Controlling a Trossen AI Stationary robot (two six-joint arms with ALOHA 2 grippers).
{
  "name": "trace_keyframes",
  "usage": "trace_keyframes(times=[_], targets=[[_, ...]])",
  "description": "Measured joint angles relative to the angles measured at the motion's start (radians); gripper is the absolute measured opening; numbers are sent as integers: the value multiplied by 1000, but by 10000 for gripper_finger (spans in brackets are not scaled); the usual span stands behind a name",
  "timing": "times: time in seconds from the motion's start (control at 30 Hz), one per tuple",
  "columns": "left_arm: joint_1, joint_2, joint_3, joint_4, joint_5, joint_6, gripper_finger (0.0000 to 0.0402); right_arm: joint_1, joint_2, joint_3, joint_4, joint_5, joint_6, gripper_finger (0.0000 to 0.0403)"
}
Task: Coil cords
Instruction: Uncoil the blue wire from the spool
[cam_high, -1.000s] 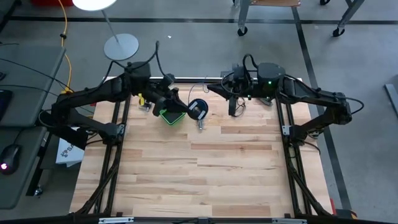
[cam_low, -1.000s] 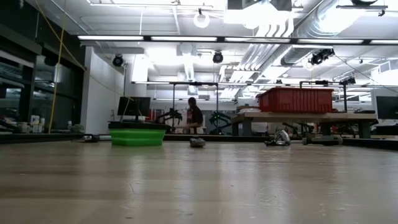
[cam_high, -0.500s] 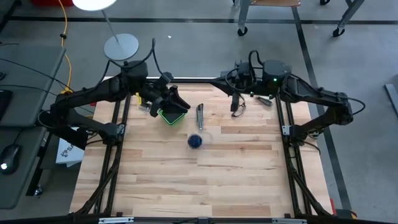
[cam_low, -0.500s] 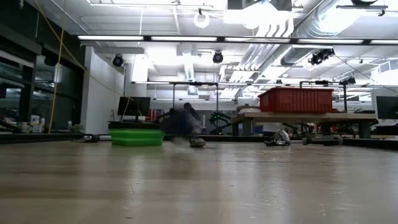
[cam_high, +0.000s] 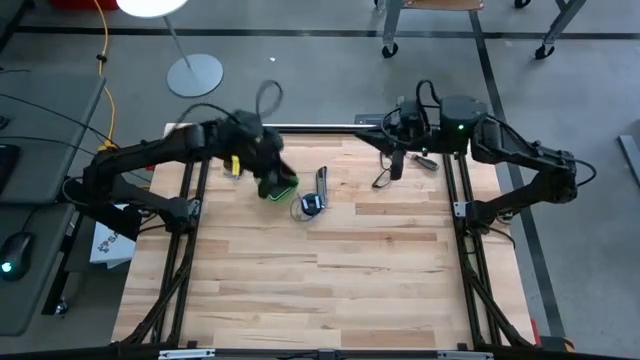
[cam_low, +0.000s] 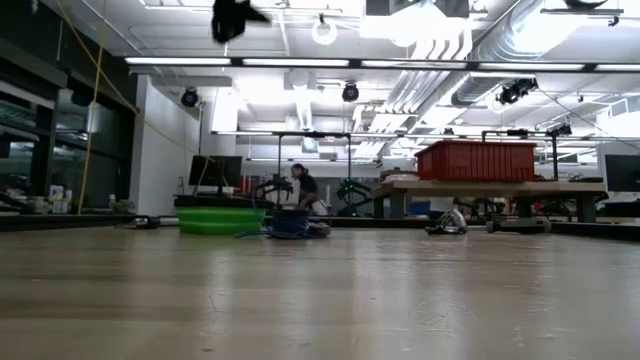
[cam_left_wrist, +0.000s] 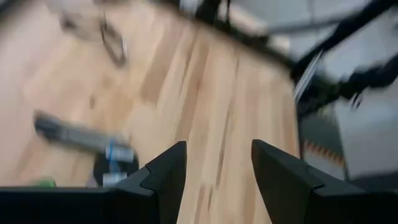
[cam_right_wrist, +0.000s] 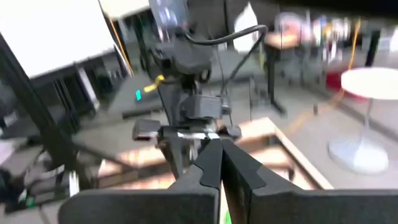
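High view: the left gripper (cam_high: 268, 160) is raised at the table's (cam_high: 330, 280) far left part, directly over the green box (cam_high: 279, 186). The spool (cam_high: 311, 205) lies on the wood just beside that box, on the side away from the left arm, with thin wire (cam_high: 298, 209) looped loosely around it; a grey tool (cam_high: 322, 183) lies just beyond. The right gripper (cam_high: 397, 160) sits near the far edge, a little right of the middle, well apart from the spool.

Low view: the spool (cam_low: 289, 224) rests next to the box (cam_low: 221, 220).

Left wrist view: its fingers (cam_left_wrist: 166, 171) stand spread, empty; the spool (cam_left_wrist: 115, 168) lies below.

Right wrist view: its fingers (cam_right_wrist: 211, 163) are pressed together, pinching nothing.
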Motion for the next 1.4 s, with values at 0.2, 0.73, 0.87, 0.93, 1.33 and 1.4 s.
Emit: trace_keyframes(times=[0.2, 0.73, 0.87, 0.93, 1.33, 1.4], targets=[[-47, 46, -224, 94, 4, -111, 177, 0, 13, -1, -238, 89, 30, 21], [-68, 220, -407, 310, -158, -377, 197, -4, 24, 0, -316, 291, 36, 165], [-92, 271, -406, 324, -205, -394, 203, -5, 24, 0, -316, 300, 18, 165], [-98, 289, -407, 324, -239, -421, 204, -5, 24, 0, -315, 300, 20, 165], [-105, 340, -407, 454, -254, -468, 45, -4, 24, -1, -316, 300, 7, 165], [-104, 330, -404, 451, -231, -474, 14, -4, 24, -1, -316, 300, -4, 165]])
